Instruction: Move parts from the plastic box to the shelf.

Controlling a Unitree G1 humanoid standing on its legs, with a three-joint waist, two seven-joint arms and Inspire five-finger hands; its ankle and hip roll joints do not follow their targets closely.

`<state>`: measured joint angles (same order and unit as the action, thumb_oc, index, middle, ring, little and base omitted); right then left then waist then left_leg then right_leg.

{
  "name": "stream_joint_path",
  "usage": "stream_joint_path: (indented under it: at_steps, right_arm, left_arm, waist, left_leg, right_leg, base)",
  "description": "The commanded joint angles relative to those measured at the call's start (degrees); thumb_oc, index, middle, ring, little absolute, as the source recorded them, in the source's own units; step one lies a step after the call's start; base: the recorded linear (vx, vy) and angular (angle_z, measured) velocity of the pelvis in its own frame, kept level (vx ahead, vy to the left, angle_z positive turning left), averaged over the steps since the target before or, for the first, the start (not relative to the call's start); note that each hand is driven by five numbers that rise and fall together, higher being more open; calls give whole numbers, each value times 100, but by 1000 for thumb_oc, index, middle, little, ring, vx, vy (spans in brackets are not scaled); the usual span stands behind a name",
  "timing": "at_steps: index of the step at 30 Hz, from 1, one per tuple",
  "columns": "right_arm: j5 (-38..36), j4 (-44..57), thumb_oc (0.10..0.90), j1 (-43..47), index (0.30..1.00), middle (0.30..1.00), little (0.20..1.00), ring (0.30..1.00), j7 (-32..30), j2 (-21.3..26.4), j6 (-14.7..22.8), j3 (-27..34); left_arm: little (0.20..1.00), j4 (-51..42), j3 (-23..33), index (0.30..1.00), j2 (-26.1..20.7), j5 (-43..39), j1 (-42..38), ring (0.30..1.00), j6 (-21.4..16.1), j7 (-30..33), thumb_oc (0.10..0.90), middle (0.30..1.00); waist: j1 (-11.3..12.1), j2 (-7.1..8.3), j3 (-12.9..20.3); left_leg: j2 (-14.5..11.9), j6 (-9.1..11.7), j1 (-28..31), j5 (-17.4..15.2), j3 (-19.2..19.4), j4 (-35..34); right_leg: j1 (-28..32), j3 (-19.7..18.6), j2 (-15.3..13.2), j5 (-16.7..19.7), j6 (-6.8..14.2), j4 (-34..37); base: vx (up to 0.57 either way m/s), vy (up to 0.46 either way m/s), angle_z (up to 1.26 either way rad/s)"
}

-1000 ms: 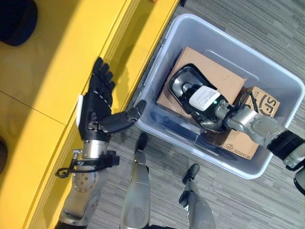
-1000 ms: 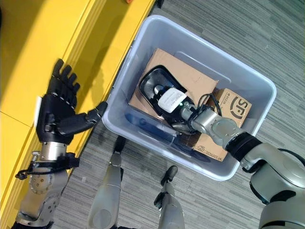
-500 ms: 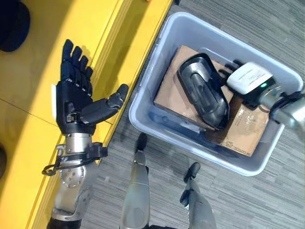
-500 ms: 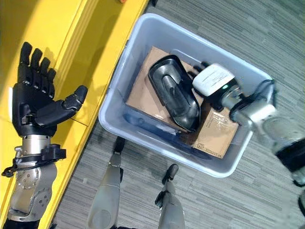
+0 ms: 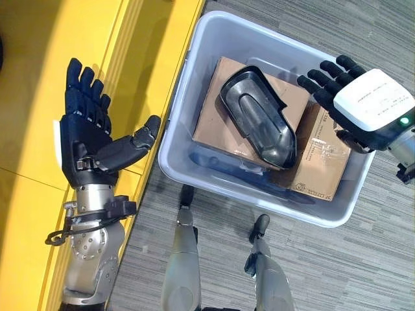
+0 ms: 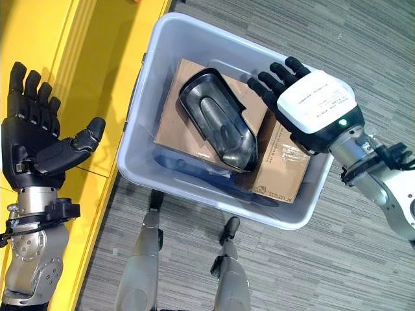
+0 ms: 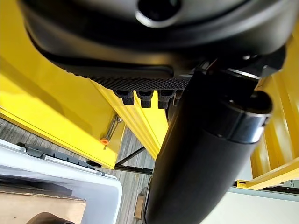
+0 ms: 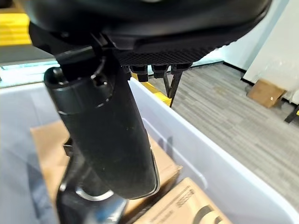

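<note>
We see the plastic box [image 5: 194, 71] on grey carpet floor [image 5: 363, 259], its short side just beside the edge of the yellow shelf [image 5: 39, 58] at nine o'clock. Our left hand [image 5: 87, 139] hangs above that shelf edge, fingers [image 5: 81, 87] straight and spread wide, holding nothing, thumb pointing toward the box. Our right hand [image 6: 314, 110] hovers above the box's three o'clock end, fingers [image 6: 272, 81] spread wide, empty. Inside the box, a black moulded part [image 5: 259, 123] lies across a flat cardboard box [image 5: 224, 110]; a smaller carton [image 5: 324, 162] sits beside it at four o'clock.
</note>
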<state>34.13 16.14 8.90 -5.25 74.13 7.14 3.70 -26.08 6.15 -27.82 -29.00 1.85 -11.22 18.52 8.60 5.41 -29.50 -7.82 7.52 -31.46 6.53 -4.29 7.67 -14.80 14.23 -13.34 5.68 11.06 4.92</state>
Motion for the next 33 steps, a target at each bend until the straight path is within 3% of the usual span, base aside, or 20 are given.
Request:
stream_joint_path:
  at_steps: [1,4,7,8,9,11,12,15,19,23,33]
  right_arm:
    - [-656,160,900,472,1000,1000,1000,1000,-546,-540,-89,379]
    - [-883,256,900,432,1000,1000,1000,1000,-592,-941,-116,458]
    - [-1297,231,900,625,1000,1000,1000,1000,-963,-2059,-131,268]
    - [-1296,229,900,630,1000,1000,1000,1000,-964,-2061,-131,264]
    - [-1406,240,900,735,1000,1000,1000,1000,-1111,-2503,-148,168]
    - [-1455,240,900,820,1000,1000,1000,1000,-1195,-2740,-151,65]
    - [-1522,281,900,903,1000,1000,1000,1000,-1282,-3158,-170,-118]
    - [-1537,293,900,938,1000,1000,1000,1000,-1371,-3410,-199,-242]
    - [-1648,136,900,1223,1000,1000,1000,1000,-1803,-4229,-262,-707]
    - [-1635,78,900,1331,1000,1000,1000,1000,-1972,-4553,-273,-1017]
    - [-671,-522,900,2244,1000,1000,1000,1000,-2436,-4989,-566,-1997]
  left_arm:
    - [1000,-728,267,1000,12,196,-37,1000,-427,74,900,1000]
    - [1000,-676,227,1000,37,219,-66,1000,-383,100,900,1000]
    - [1000,-560,88,1000,134,234,-125,1000,-374,174,900,1000]
    - [1000,-559,91,1000,132,234,-125,1000,-374,174,900,1000]
    - [1000,-507,55,1000,168,243,-166,1000,-374,224,900,1000]
    - [1000,-483,34,1000,176,240,-172,1000,-382,245,900,1000]
    - [1000,-464,7,1000,184,259,-164,1000,-370,296,900,1000]
    - [1000,-436,-43,1000,211,263,-152,1000,-356,338,900,1000]
    - [1000,-361,-232,1000,246,305,-188,1000,-322,469,900,1000]
    - [1000,-337,-369,1000,252,327,-251,1000,-307,552,900,1000]
    - [1000,-372,-737,1000,151,548,-622,1000,-371,780,900,1000]
  waist:
    - [-243,106,395]
    - [-264,116,414]
    - [-300,102,428]
    - [-302,103,431]
    - [-320,65,445]
    - [-327,58,456]
    - [-336,30,468]
    - [-337,15,471]
    - [-334,-59,462]
    - [-331,-86,448]
    - [-234,-205,425]
  left_leg:
    - [68,5,-629,285,47,123]
    - [57,2,-626,274,57,138]
    - [49,-32,-575,237,93,160]
    - [48,-32,-577,243,93,154]
    - [51,-42,-566,240,102,154]
    - [45,-49,-570,243,101,154]
    - [35,-49,-556,252,118,148]
    - [40,-57,-542,263,137,128]
    - [58,-81,-508,262,175,129]
    - [63,-94,-486,261,199,132]
    - [84,-115,-431,277,234,90]
  right_leg:
    - [1610,-104,396,-1644,-259,-3]
    - [1611,-129,397,-1648,-273,-3]
    - [1620,-195,391,-1657,-301,-15]
    - [1616,-195,393,-1654,-301,-14]
    - [1619,-215,389,-1656,-310,-17]
    - [1613,-230,389,-1655,-317,-19]
    - [1615,-240,382,-1656,-327,-18]
    - [1620,-252,377,-1653,-335,-12]
    - [1627,-297,365,-1670,-360,-23]
    - [1627,-310,355,-1677,-366,-34]
    - [1665,-316,334,-1626,-374,1]
  base:
    - [0,0,0]
    - [0,0,0]
    - [-1,2,-1]
    - [-2,9,-5]
    - [-3,13,-8]
    - [0,14,-7]
    - [2,17,-5]
    - [2,8,-3]
    - [0,0,0]
    - [-7,20,-5]
    - [-5,12,0]
